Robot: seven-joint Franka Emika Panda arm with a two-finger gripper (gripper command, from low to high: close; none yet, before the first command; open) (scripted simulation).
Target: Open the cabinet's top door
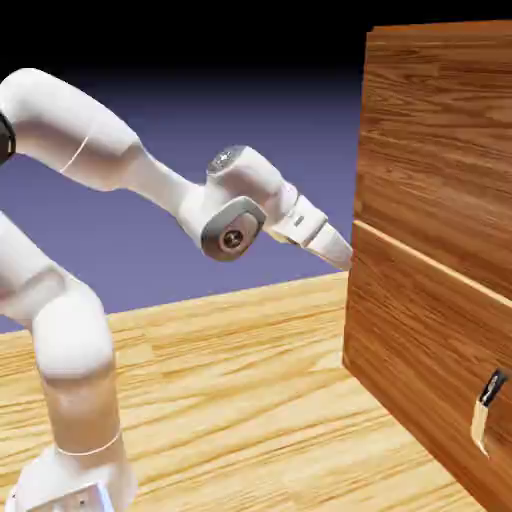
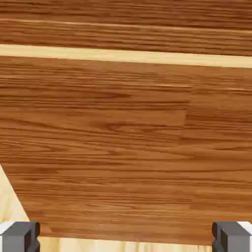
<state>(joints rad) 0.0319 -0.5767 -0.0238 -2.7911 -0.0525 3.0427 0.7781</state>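
Observation:
The reddish-brown cabinet (image 1: 420, 350) fills the exterior view's right side. Its top door (image 1: 440, 140) is the upper flat panel, closed flush, with no handle showing. My gripper (image 1: 338, 250) reaches right to the cabinet's left edge, level with the seam between the two panels. In the hand view, wood grain fills the picture. A pale seam runs across near the top, with a strip of the top door (image 2: 126, 24) above it and the lower panel (image 2: 126, 147) below. My gripper (image 2: 126, 238) is open; its grey fingertips (image 2: 19, 236) sit far apart at the bottom corners with nothing between them.
The lower panel carries a small cream-and-black handle (image 1: 487, 410) at the far right. The yellowish wood floor (image 1: 250, 400) spreads under the arm and shows in the hand view's lower left corner (image 2: 10, 206).

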